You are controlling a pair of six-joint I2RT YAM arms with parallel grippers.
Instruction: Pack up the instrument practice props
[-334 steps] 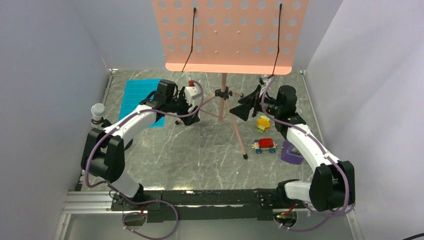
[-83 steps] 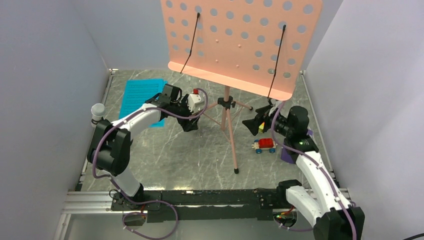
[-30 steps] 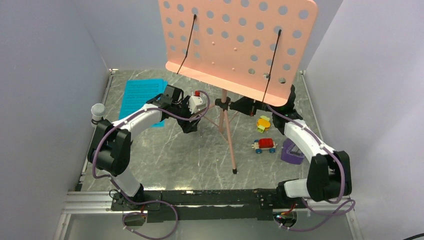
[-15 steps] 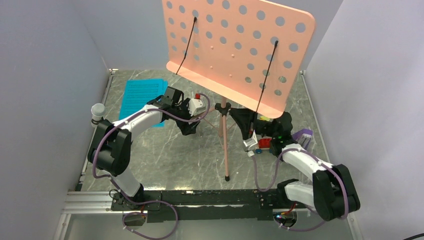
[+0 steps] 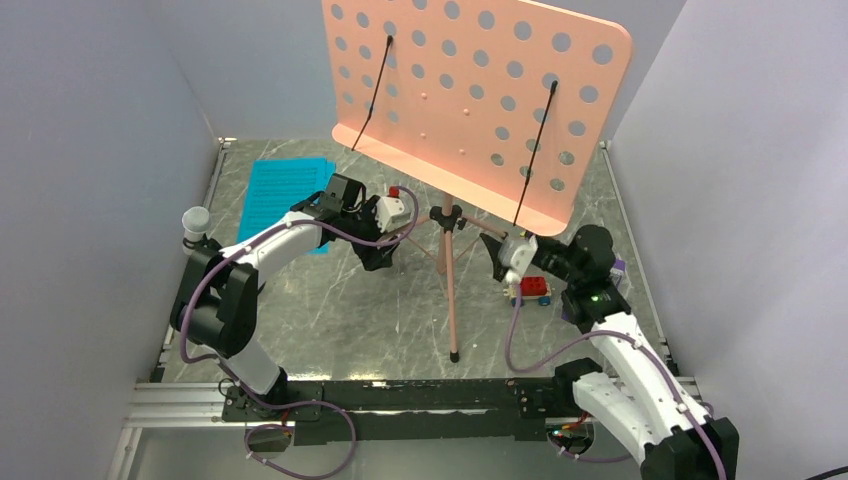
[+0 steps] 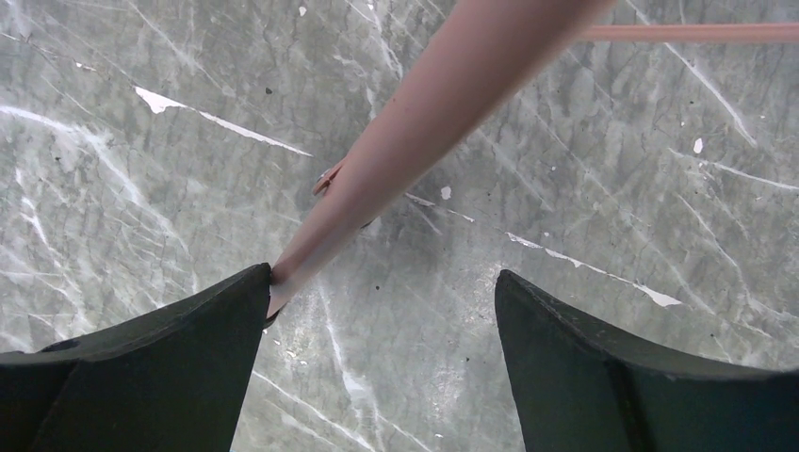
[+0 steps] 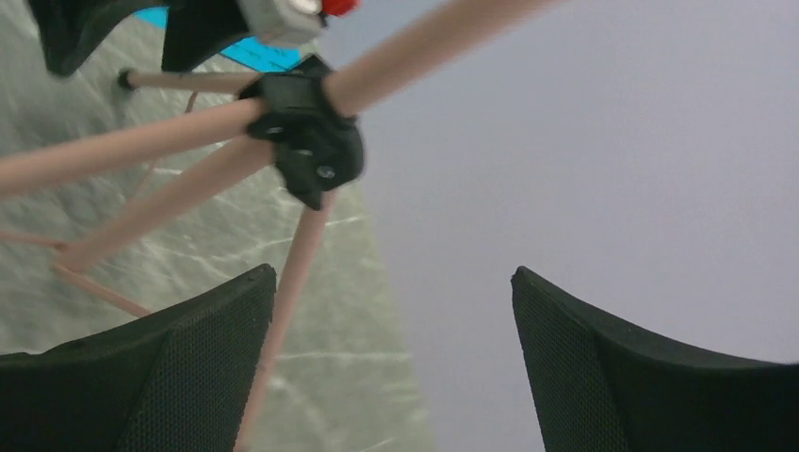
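The salmon-pink music stand [image 5: 447,285] stands mid-table, its perforated desk [image 5: 480,100] tilted. My left gripper [image 5: 379,257] is open low at the stand's left leg. In the left wrist view that leg [image 6: 424,104] touches the tip of the left finger [image 6: 188,348], and the gripper [image 6: 382,292] is not closed on it. My right gripper [image 5: 497,253] is open and empty just right of the black leg hub [image 5: 444,215], which also shows in the right wrist view [image 7: 306,137]. Cyan pages [image 5: 280,195] lie back left. The purple metronome [image 5: 616,268] is mostly hidden behind the right arm.
A red toy car [image 5: 532,288] sits under the right wrist. A white-capped object [image 5: 196,222] stands at the left edge. Grey walls close in on the left, back and right. The stand's front leg foot [image 5: 454,355] is near the base rail.
The stand has turned and tilted, and its front foot has slid nearer and to the left. My right arm has pulled back from the hub and risen. The left gripper has stayed by the leg.
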